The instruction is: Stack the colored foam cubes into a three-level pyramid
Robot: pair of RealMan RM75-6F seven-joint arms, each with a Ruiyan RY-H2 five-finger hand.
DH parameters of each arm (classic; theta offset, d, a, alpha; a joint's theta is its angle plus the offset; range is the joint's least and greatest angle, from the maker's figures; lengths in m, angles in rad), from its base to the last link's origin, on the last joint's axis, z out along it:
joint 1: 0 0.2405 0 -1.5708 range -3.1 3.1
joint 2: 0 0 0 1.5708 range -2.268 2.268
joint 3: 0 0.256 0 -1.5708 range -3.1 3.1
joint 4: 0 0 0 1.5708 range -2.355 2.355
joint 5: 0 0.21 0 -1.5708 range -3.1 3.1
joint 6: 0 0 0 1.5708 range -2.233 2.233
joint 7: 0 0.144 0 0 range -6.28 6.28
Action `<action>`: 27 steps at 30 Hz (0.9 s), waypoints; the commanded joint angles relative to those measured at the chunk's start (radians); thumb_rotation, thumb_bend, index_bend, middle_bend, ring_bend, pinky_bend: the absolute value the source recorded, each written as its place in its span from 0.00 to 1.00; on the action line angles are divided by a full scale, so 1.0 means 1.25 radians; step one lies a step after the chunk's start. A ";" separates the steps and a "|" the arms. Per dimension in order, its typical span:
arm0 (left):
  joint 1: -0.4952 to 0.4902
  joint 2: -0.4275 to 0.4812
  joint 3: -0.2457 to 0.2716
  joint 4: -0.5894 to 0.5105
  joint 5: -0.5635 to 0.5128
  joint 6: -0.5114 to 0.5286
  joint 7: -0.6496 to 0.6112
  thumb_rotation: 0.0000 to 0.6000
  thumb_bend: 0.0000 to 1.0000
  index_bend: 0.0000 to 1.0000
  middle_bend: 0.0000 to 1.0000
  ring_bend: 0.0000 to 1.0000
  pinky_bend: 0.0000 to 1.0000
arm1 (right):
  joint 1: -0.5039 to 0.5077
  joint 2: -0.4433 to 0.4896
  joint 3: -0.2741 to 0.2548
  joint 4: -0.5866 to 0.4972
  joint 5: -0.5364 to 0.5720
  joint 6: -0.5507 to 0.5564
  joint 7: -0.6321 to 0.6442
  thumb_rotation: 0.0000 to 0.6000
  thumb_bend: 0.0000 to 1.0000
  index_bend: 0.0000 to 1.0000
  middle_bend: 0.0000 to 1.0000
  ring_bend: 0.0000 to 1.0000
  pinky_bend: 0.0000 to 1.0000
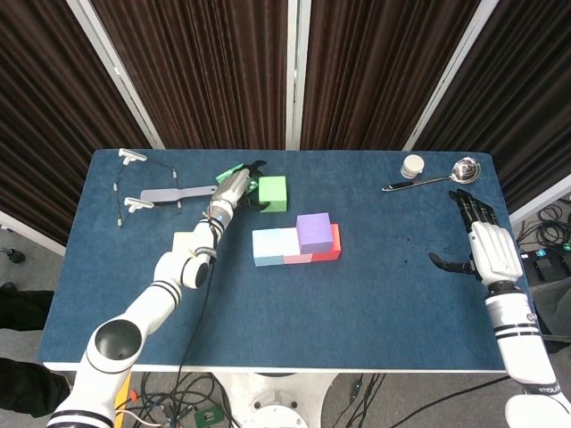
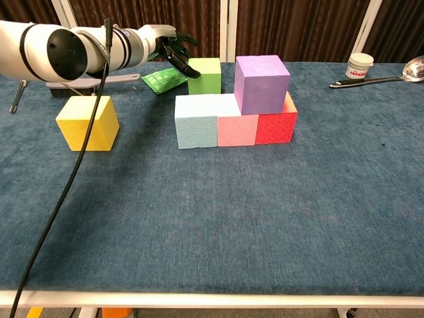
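Note:
A light blue cube [image 2: 196, 120], a pink cube [image 2: 237, 130] and a red cube [image 2: 276, 127] form a row at mid-table. A purple cube [image 2: 262, 75] sits on top, over the pink and red ones. Behind the row stands a green cube [image 1: 272, 193] [image 2: 205, 75]. My left hand [image 1: 236, 187] [image 2: 173, 53] is at its left side, fingers spread around that edge; the cube stays on the table. A yellow cube [image 2: 87, 122] stands alone at the left, mostly hidden under my left arm in the head view. My right hand [image 1: 486, 245] hovers open near the right edge.
A green packet [image 2: 162, 80] lies just behind my left hand. A grey tool with white handles [image 1: 147, 193] is at the back left. A white jar [image 1: 412, 166] and a metal spoon [image 1: 437, 176] lie at the back right. My left arm's cable hangs over the yellow cube.

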 commanded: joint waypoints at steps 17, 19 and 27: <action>0.009 0.012 0.026 -0.016 0.048 0.005 -0.076 1.00 0.26 0.10 0.20 0.00 0.00 | -0.002 -0.003 -0.001 0.014 0.016 -0.012 0.007 1.00 0.10 0.00 0.00 0.00 0.00; 0.011 0.016 0.030 -0.024 0.057 0.008 -0.090 1.00 0.26 0.09 0.19 0.00 0.00 | -0.001 -0.004 -0.001 0.017 0.017 -0.014 0.008 1.00 0.10 0.00 0.00 0.00 0.00; 0.010 0.009 0.049 -0.008 0.084 0.016 -0.116 1.00 0.26 0.07 0.17 0.00 0.00 | -0.002 -0.009 -0.001 0.027 0.019 -0.020 0.016 1.00 0.10 0.00 0.00 0.00 0.00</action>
